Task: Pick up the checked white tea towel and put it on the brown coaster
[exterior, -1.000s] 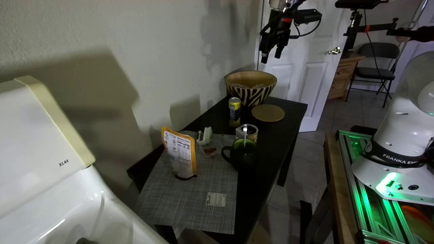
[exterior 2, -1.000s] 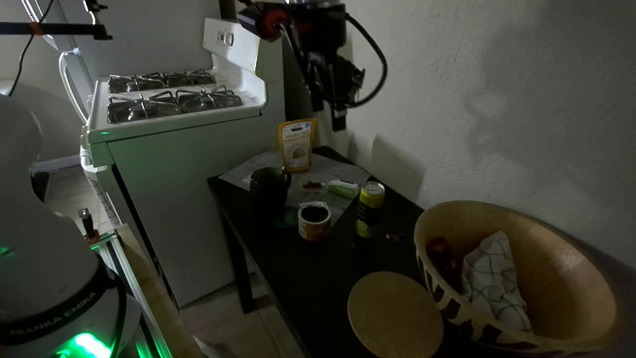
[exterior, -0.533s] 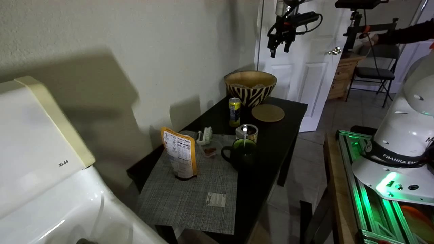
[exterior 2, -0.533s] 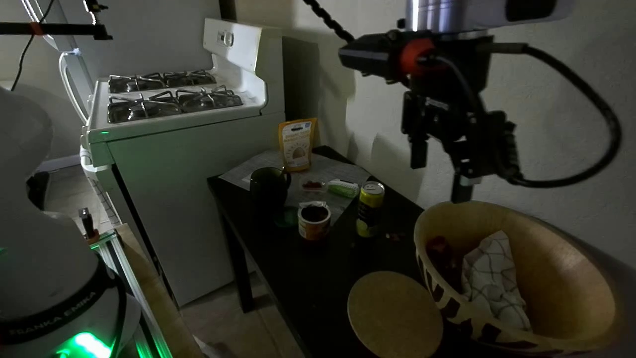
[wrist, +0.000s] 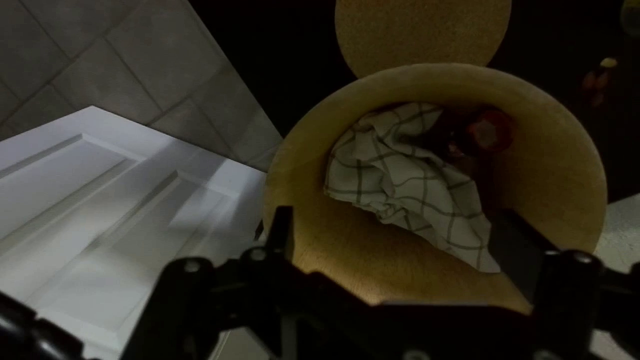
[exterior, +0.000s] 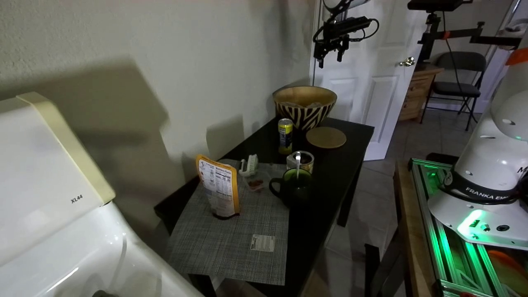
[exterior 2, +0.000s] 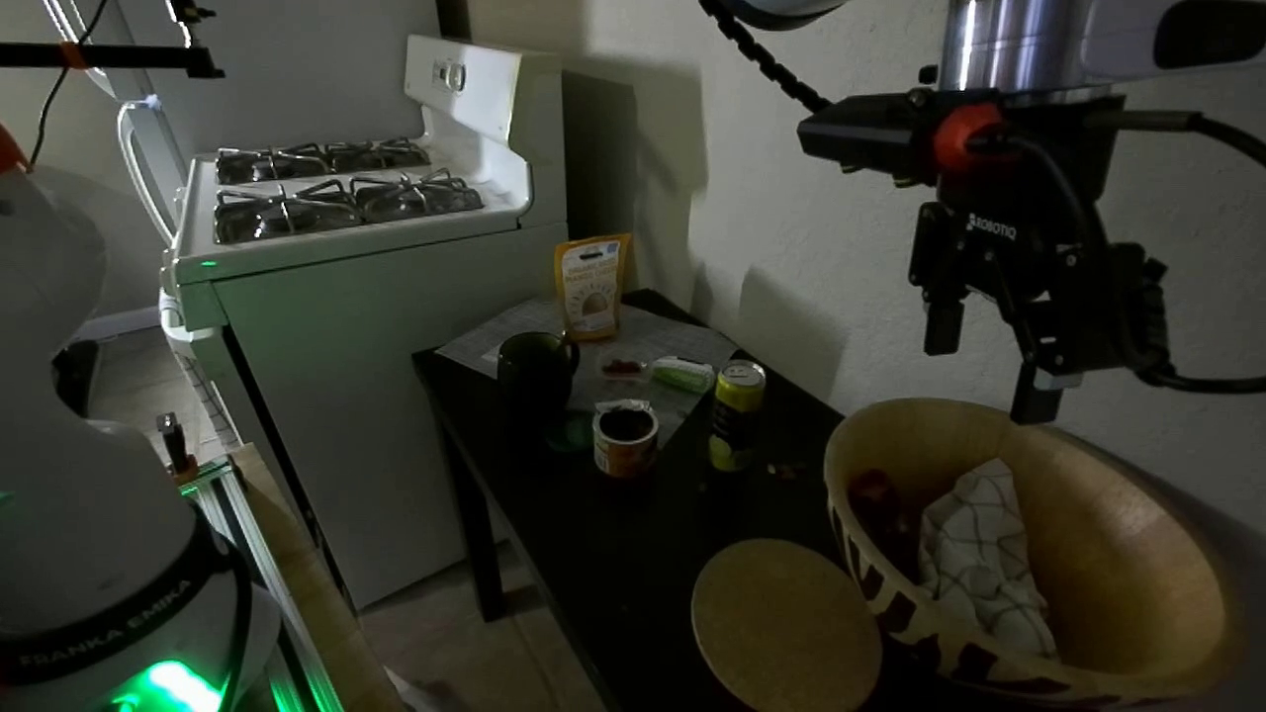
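Wrist view shows me the checked tea towel [wrist: 415, 185] crumpled in the bowl [wrist: 555, 150], my hand [wrist: 395, 220] spread wide and empty above it, so I judge grasp, lift and placing on the coaster [wrist: 422, 35] all remain.

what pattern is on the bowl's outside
The bowl has dark zebra-like stripes on cream, clearest in an exterior view.

In an exterior view, high: stove [exterior: 53, 156] near left, door [exterior: 379, 99] far. In an exterior view, opposite-facing: bowl [exterior 2: 1118, 574] near, stove far. Wrist view: close, down into bowl. Both exterior views: table [exterior 2: 633, 534], coaster [exterior 2: 786, 623].
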